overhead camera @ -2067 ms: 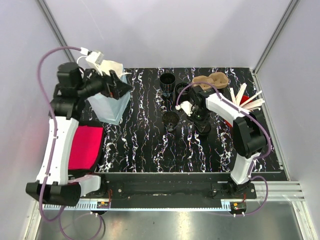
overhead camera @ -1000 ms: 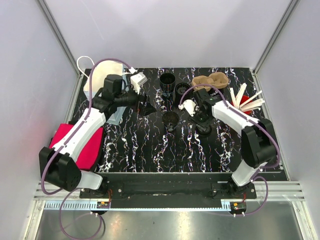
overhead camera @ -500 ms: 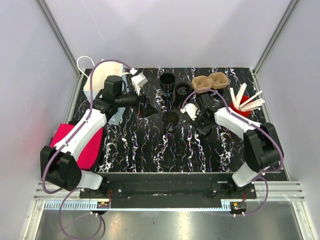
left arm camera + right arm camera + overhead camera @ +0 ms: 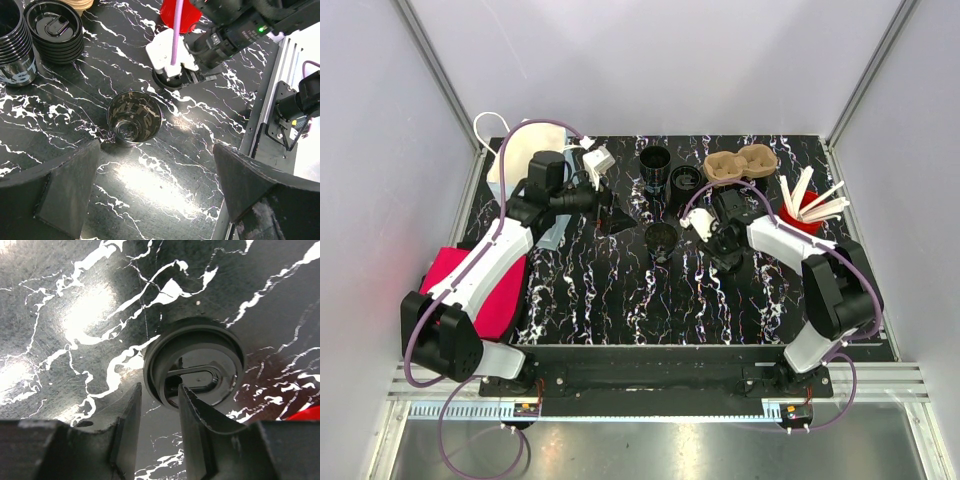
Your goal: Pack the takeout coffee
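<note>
A single black cup [image 4: 661, 238] stands open mid-table; in the left wrist view [image 4: 134, 117] it is empty. My left gripper [image 4: 618, 215] hovers just left of it, jaws wide open and empty [image 4: 157, 190]. A black lid [image 4: 728, 258] lies on the table right of the cup. My right gripper [image 4: 722, 248] is down on it. In the right wrist view [image 4: 159, 392] one finger sits inside the lid [image 4: 210, 355] and one outside, closing on its rim. The white bag [image 4: 525, 175] stands at the far left.
A stack of black cups [image 4: 655, 163] and a stack of lids [image 4: 684, 180] stand at the back centre. A cardboard cup carrier [image 4: 740, 163] lies at the back right. A red cup of stirrers [image 4: 808, 208] stands at the right. A red cloth [image 4: 485, 290] lies at the left edge.
My left arm has swung from over the bag down to the table's middle beside the single cup, gripper open. My right wrist has turned a little while staying on the lid.
</note>
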{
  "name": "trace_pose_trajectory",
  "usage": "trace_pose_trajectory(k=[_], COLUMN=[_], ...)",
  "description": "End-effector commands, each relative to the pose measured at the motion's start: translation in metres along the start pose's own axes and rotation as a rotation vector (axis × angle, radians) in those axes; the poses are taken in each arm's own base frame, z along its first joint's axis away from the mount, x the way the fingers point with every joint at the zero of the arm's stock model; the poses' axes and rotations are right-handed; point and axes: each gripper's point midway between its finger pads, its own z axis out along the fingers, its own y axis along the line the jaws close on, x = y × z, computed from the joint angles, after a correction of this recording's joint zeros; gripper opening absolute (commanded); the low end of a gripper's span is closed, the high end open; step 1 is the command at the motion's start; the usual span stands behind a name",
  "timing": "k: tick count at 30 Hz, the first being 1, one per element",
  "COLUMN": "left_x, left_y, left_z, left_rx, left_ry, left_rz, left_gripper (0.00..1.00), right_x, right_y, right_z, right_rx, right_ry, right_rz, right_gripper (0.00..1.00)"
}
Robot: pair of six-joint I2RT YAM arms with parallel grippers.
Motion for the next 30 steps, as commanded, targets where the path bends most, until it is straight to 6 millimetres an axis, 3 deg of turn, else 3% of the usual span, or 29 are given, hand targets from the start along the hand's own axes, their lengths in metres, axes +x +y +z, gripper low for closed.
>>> trace_pose_trajectory(k=[1, 13, 20, 23, 30], left_x=[-0.013, -0.011, -0.007, 0.000, 0.019], left_y=[-0.010, -0.013, -0.010, -0.004, 0.024], left_z=[-0.004, -0.004, -0.001, 0.004, 0.023], left_rx=[0.034, 0.049, 0.053, 0.050, -0.014], left_ry=[-0.050, -0.048, -0.040, -0.021, 0.047], left_rz=[0.052, 0.048, 0.037, 0.017, -0.050], left_gripper=[0.99, 0.99, 0.99, 0.99, 0.99], right_x=[-0.003, 0.006, 0.001, -0.009, -0.042], right_y=[0.000, 0.000, -0.003, -0.007, -0.013], right_z=[0.005, 0.010, 0.003, -0.013, -0.079], right_rx=[-0.011, -0.007, 0.011, 0.029, 0.071], right_ry=[-0.022, 0.009, -0.007, -0.037, -0.172], right_rz=[-0.014, -0.014, -0.013, -0.014, -0.026], right_gripper=[0.40, 0.26, 0.09, 0.04, 0.01])
